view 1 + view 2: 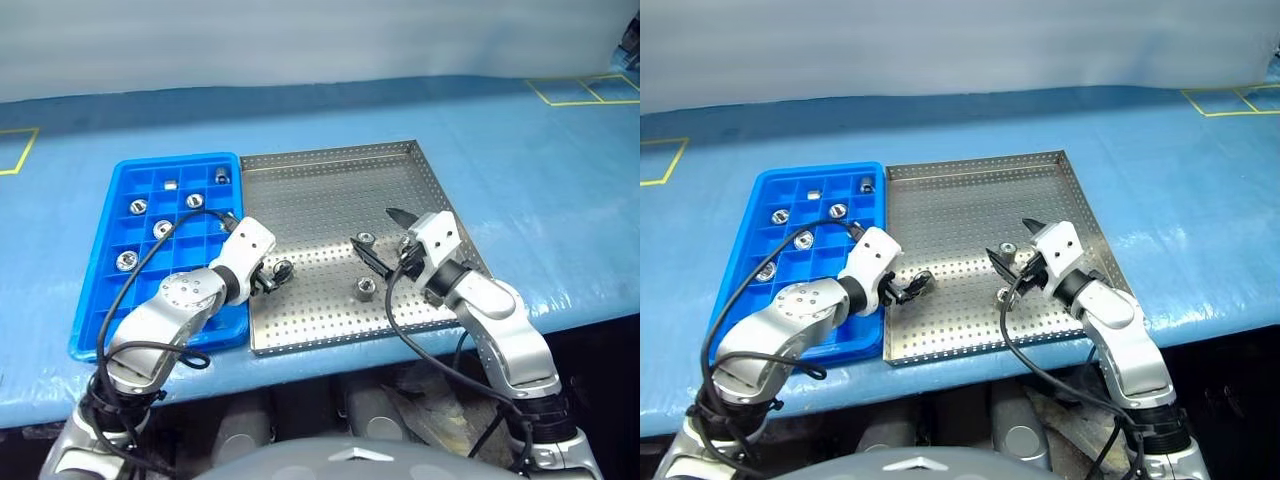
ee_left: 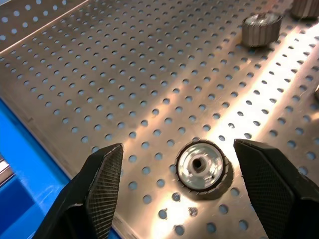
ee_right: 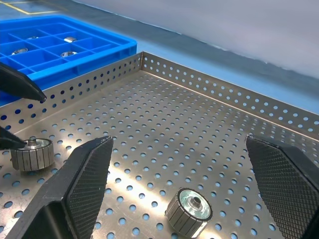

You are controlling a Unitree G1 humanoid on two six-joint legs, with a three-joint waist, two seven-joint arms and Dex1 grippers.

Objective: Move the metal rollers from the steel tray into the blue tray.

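Observation:
The steel tray [image 1: 320, 200] lies mid-table with the blue tray [image 1: 180, 160] touching its left side. Five metal rollers rest on the perforated floor: one [image 1: 283, 268] near the left rim, one [image 1: 366, 238] in the middle, one [image 1: 364, 289] nearer the front, two to the right by my right gripper. My left gripper [image 2: 178, 148] hangs open low over the left roller [image 2: 202, 167], a finger on each side, not touching it. My right gripper [image 1: 385, 238] is open around the middle roller's spot, above the floor, with a roller [image 3: 189, 211] lying below it. Several rollers [image 1: 162, 228] sit in the blue tray's compartments.
Both trays rest on a blue table cover [image 1: 560, 200] marked with yellow tape squares [image 1: 585, 90] at the far right and far left. The steel tray's raised rim [image 3: 224, 89] stands between its floor and the blue tray. Cables trail from both wrists.

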